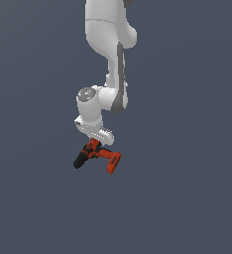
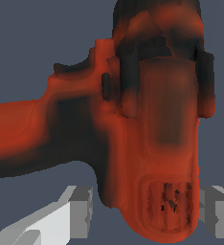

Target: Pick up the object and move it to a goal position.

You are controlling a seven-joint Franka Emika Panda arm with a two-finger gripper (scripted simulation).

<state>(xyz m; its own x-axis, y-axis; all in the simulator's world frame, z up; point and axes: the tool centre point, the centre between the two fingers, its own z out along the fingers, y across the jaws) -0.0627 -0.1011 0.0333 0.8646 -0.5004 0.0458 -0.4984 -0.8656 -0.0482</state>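
Note:
The object, a small red-orange drill (image 1: pixel 98 155), lies on the dark grey floor with its black chuck toward the exterior view's left and its blocky base toward the right. My gripper (image 1: pixel 93 144) is lowered straight onto the drill's body from above. In the wrist view the drill (image 2: pixel 152 129) fills most of the picture, blurred and very close. One grey fingertip (image 2: pixel 80 210) shows on one side of its body and the other fingertip (image 2: pixel 218 213) on the opposite side. A thin strip of floor separates one finger from the drill, so the gripper is open around it.
The white arm (image 1: pixel 110 54) reaches down from the top of the exterior view. Around the drill there is only flat dark grey floor (image 1: pixel 187 198), with no other object or goal marker showing.

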